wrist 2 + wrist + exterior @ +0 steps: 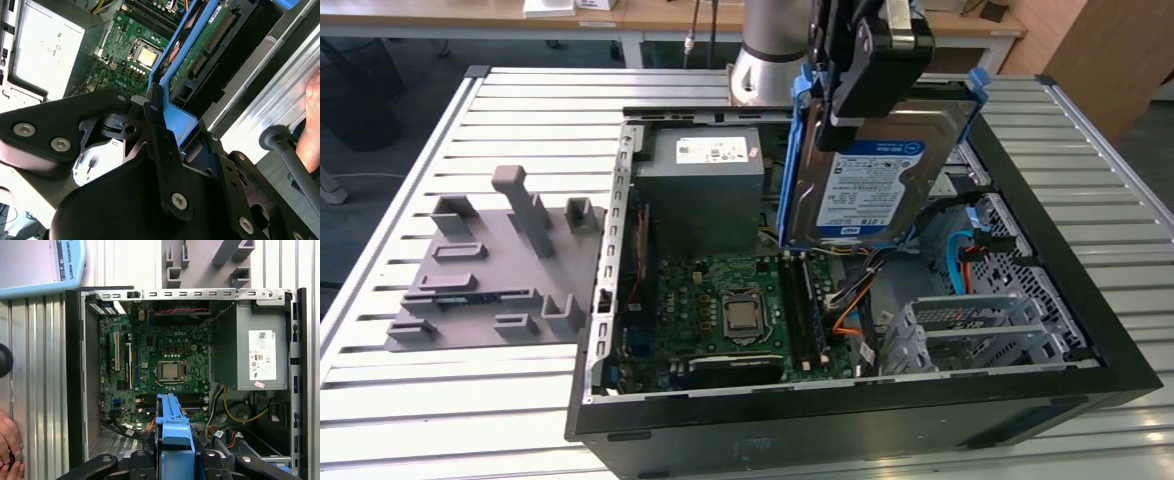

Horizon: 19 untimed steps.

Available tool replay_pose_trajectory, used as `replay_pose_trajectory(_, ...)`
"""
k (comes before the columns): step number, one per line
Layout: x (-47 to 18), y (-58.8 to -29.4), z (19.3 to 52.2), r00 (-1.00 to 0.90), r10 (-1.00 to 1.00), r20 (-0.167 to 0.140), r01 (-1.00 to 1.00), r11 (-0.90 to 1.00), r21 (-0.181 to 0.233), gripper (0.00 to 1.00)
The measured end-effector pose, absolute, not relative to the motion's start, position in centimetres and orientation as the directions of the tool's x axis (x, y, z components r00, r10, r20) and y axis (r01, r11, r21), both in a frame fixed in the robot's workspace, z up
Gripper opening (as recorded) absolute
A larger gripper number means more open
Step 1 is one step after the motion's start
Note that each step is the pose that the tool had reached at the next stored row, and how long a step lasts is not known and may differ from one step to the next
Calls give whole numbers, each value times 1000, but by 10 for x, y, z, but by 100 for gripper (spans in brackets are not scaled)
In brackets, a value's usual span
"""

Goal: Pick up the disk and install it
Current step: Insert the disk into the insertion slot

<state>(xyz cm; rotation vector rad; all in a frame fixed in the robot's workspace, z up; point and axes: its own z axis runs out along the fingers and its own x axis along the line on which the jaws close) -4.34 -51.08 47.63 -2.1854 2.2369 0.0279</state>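
— Disk (874, 185) position is asked about first: where is it seen?
— It is held in the air above the open computer case (854, 425), over the end of the case nearest the arm's base and well clear of the motherboard (720, 290) below. It is stood nearly on edge, with its white-and-blue label turned toward the exterior camera.
— And the gripper (854, 100)?
— It is clamped on the disk. In the second wrist view the fingers (160, 140) are seen pinched on the blue side rail (172, 117), and the green motherboard is shown beyond them.
— What is noted inside the case?
— A grey power supply (700, 190) is seated in a corner of the case, just beside the hanging disk on the exterior view's left. A processor socket (744, 316) is seen mid-motherboard.
— Outside it?
— A grey fixture (494, 270) with upright blocks is laid on the slatted table (440, 410), near the table's edge at the exterior view's left. A person's hand (9, 445) is seen above the table beside the case in the first wrist view.
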Motion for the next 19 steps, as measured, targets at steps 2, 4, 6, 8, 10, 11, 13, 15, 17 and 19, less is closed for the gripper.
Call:
replay_pose_trajectory(2,-43,-511,476,-23,-999,-23,-1000,23,3,36)
replay_pose_trajectory(4,-43,-511,476,-23,-999,-23,-1000,23,3,36)
replay_pose_trajectory(6,-42,-511,476,-23,-999,-23,-1000,23,3,36)
replay_pose_trajectory(8,-41,-511,476,-23,-999,-23,-1000,23,3,36)
replay_pose_trajectory(10,-39,-511,476,-23,-999,-23,-1000,23,3,36)
replay_pose_trajectory(11,-39,-511,476,-23,-999,-23,-1000,23,3,36)
replay_pose_trajectory(13,-38,-511,476,-23,-999,-23,-1000,23,3,36)
replay_pose_trajectory(15,-37,-512,476,-23,-999,-22,-1000,23,3,36)
replay_pose_trajectory(17,-36,-514,476,-23,-999,-23,-1000,23,3,36)
replay_pose_trajectory(19,-36,-518,476,-23,-999,-23,-1000,23,3,36)
